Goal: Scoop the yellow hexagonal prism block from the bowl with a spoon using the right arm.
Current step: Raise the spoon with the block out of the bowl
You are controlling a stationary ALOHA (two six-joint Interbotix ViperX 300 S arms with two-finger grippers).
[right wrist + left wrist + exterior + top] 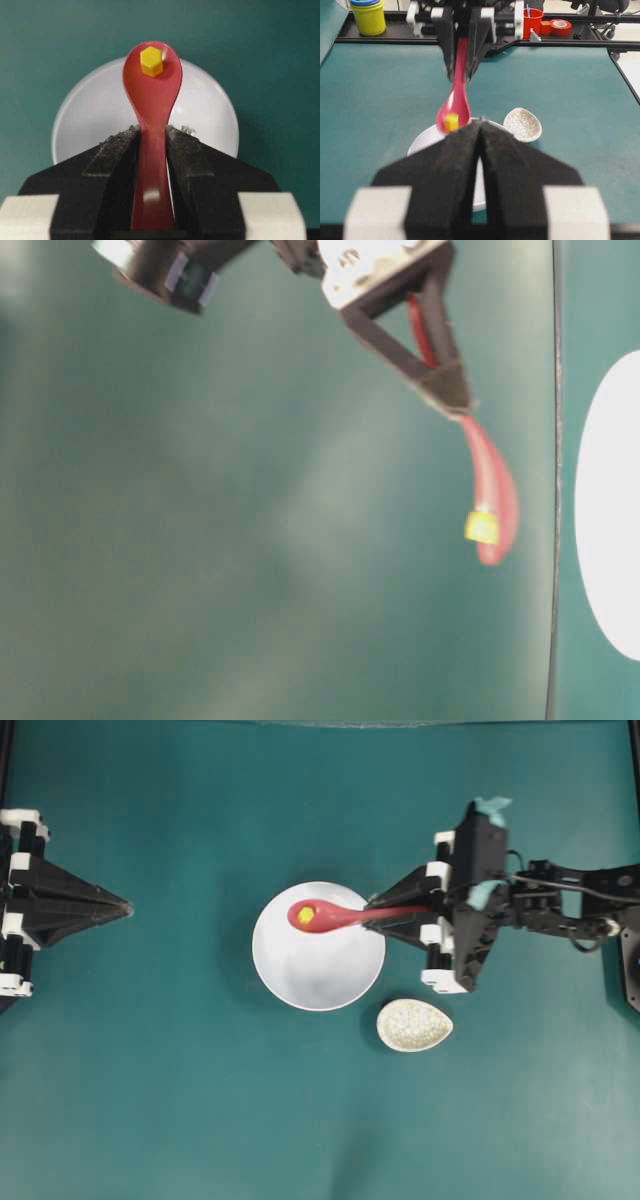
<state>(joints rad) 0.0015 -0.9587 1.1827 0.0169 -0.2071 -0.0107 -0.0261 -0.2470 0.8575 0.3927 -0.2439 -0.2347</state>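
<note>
1. A teal green table (150, 1100) fills the overhead view, its surface plain and matte.
2. A small speckled egg-shaped dish (414, 1025) sits on the table, lying open side up (its crackled grey-white inside shows best in the left wrist view (522, 124)).
3. Along the far edge of the table, a black rail (380, 37) runs across the left wrist view.
4. A stack of cups (368, 15), yellow with blue on top, stands at the rail's left end.
5. A red cup (533, 22) stands further right on the rail, something thin and blue poking out of it.
6. A red roll of tape (560, 27) lies just beside that red cup.
</note>
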